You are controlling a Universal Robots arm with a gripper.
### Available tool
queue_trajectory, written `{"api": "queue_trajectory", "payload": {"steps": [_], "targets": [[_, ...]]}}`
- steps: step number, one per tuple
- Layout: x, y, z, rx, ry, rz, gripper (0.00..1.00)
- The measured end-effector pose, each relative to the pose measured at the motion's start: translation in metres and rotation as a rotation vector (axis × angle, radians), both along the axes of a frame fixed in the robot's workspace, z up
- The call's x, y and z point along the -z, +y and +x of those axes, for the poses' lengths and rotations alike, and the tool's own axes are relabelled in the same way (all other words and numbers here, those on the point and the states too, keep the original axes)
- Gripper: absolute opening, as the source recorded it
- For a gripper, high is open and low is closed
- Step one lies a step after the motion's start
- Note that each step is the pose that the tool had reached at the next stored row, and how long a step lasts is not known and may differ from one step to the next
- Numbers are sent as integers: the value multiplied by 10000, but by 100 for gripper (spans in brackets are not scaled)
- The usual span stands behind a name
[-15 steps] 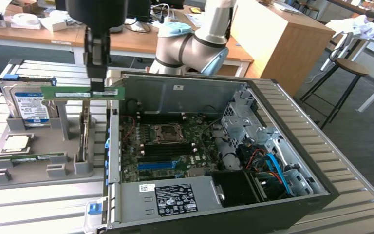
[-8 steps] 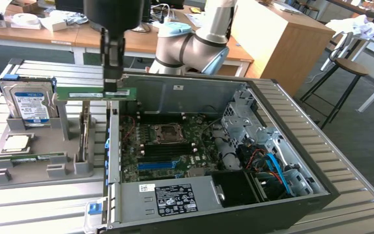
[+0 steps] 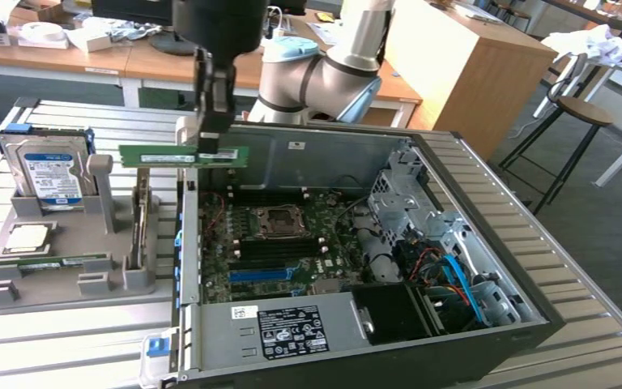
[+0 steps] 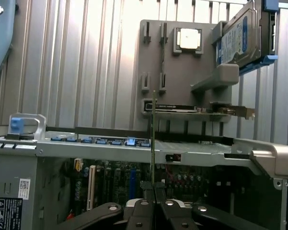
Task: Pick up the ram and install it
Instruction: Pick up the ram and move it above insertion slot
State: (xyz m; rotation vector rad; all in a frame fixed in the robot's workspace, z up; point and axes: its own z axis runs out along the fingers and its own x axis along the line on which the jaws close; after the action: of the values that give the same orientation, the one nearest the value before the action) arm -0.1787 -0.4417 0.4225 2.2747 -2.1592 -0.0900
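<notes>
While the gripper is clamped shut on it, we see the ram held level in the air over the wall of the open computer case on the exterior view's left, above the motherboard. From the wrist, the ram shows edge-on between the fingertips. Beside the case, a grey fixture carries a hard drive with a blue-white label, a processor chip and a second memory stick; their print is too small to read. We read "UNIVERSAL ROBO" on the arm's pale cover. The power supply sticker is illegible to us.
</notes>
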Motion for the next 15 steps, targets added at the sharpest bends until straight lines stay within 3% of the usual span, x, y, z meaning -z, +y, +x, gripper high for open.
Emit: {"api": "queue_trajectory", "payload": {"steps": [15], "targets": [[0, 7, 467, 0, -1, 1, 11]]}}
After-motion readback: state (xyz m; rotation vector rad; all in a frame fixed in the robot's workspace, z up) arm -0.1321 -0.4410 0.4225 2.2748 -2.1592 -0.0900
